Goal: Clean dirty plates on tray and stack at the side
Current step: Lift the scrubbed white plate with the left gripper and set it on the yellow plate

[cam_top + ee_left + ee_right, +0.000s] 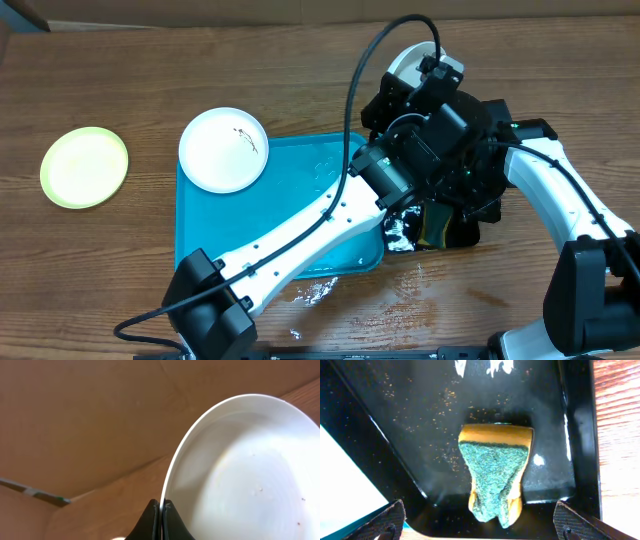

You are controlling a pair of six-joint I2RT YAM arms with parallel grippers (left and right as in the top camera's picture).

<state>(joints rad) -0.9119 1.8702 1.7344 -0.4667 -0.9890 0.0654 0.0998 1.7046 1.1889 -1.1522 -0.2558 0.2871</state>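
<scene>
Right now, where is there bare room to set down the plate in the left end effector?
Bare wood: near-left corner, bordered by the yellow-green plate and the tray; also the far strip beyond both plates. Tray floor between the white plate and left arm is bare. Crowded: right side, both arms over the black tray and sponge.

I'm getting even, fairly bright light from overhead, and the table (300,60) is showing only soft shadows. Glare is washing out the white plate (250,470) in my left wrist view. White glints are flaring on the black tray (420,420), while the sponge (495,475) is staying sharp.
</scene>
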